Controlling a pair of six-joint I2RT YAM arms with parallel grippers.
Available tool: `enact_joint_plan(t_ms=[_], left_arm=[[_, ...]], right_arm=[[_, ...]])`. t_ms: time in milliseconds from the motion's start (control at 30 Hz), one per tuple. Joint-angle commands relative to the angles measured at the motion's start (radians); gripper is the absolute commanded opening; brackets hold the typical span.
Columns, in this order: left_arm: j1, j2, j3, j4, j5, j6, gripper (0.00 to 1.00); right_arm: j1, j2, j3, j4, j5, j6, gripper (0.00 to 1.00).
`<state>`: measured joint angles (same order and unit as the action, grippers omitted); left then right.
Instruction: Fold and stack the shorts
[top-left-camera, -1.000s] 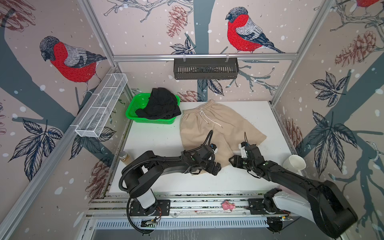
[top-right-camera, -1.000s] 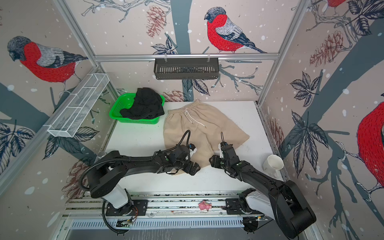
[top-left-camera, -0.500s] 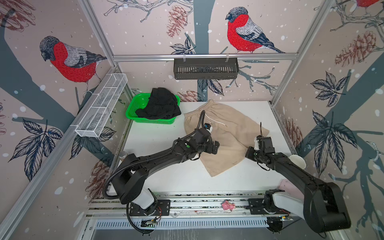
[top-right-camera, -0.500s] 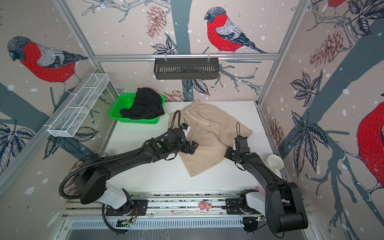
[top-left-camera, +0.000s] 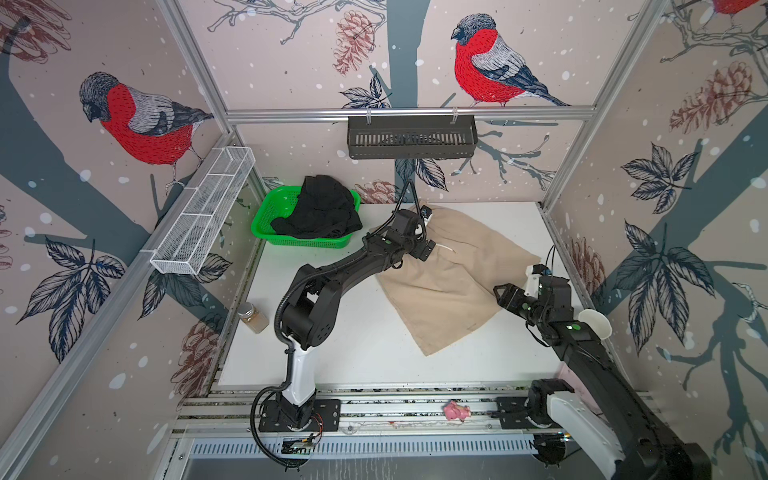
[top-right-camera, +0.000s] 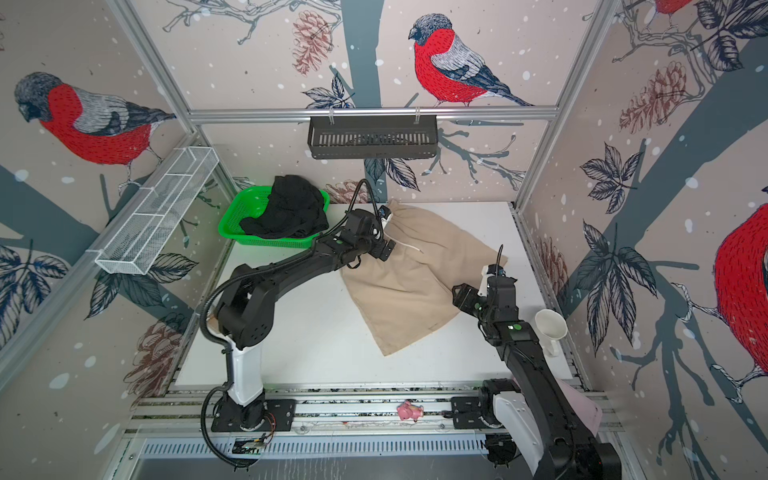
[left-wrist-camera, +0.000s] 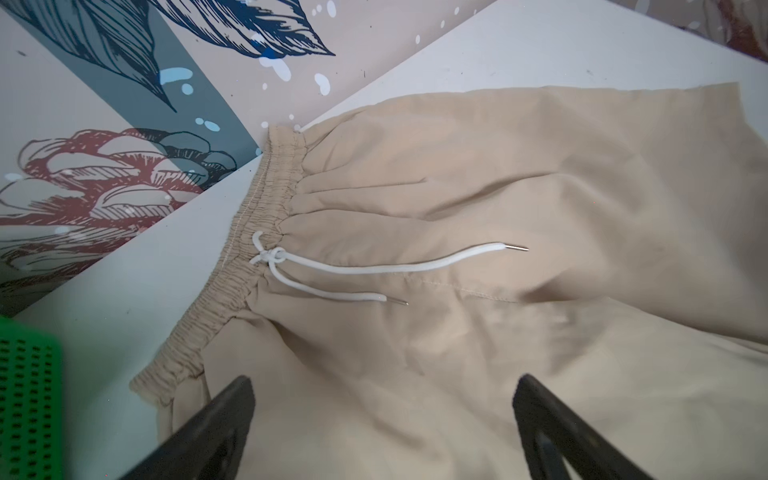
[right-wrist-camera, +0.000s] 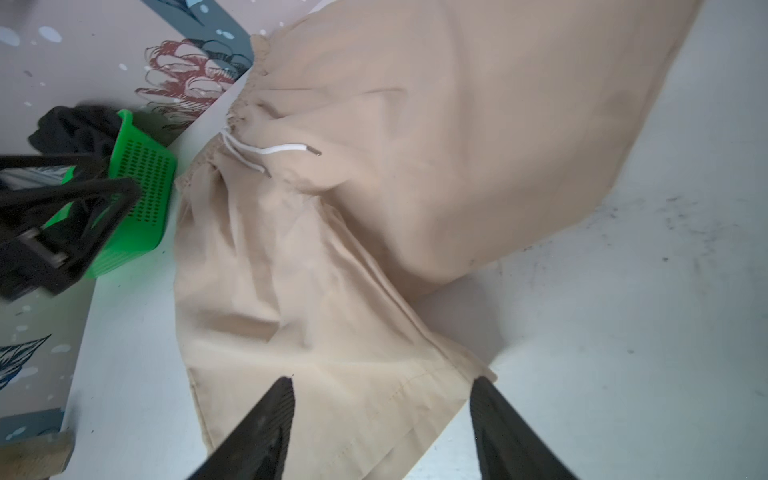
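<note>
The beige shorts lie on the white table, spread out with some wrinkles, waistband and white drawstring toward the back wall. My left gripper hovers open over the cloth just below the waistband, holding nothing. My right gripper stands open over the hem corner at the shorts' right edge. The black shorts lie bunched in the green basket at the back left.
A small jar stands at the table's left edge and a white cup at its right edge. A pink toy lies on the front rail. A white wire basket and a black basket hang on the walls.
Both grippers moved from the front hems toward the back, the right one also to the right, and the beige shorts shifted a little to the right. The right gripper opened and let go of the cloth.
</note>
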<state>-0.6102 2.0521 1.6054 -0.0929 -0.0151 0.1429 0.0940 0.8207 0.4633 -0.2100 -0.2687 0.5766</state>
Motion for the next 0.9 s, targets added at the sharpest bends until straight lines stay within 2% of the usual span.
enact_joint_plan(t_ms=[0, 133, 233, 433, 600, 667, 867], left_arm=[[0.028, 0.101, 0.101, -0.011, 0.115, 0.095, 0.97], [0.044, 0.221, 0.212, -0.019, 0.091, 0.099, 0.97], [0.064, 0.296, 0.272, -0.023, 0.133, 0.072, 0.97], [0.106, 0.371, 0.295, -0.041, 0.125, -0.022, 0.97], [0.154, 0.356, 0.278, -0.141, 0.111, -0.109, 0.97], [0.164, 0.326, 0.243, -0.158, 0.093, -0.142, 0.97], [0.180, 0.178, 0.012, -0.076, 0.094, -0.266, 0.97]], right_arm=[[0.084, -0.029, -0.023, 0.049, -0.003, 0.016, 0.71], [0.219, -0.034, -0.052, 0.043, 0.100, 0.054, 0.72], [0.292, -0.025, -0.083, 0.059, 0.137, 0.100, 0.73], [0.399, 0.010, -0.093, 0.039, 0.250, 0.151, 0.75], [0.380, 0.066, -0.108, 0.064, 0.254, 0.141, 0.78], [0.338, 0.093, -0.104, 0.054, 0.245, 0.143, 0.78], [0.151, 0.170, -0.117, 0.148, 0.111, 0.091, 0.78]])
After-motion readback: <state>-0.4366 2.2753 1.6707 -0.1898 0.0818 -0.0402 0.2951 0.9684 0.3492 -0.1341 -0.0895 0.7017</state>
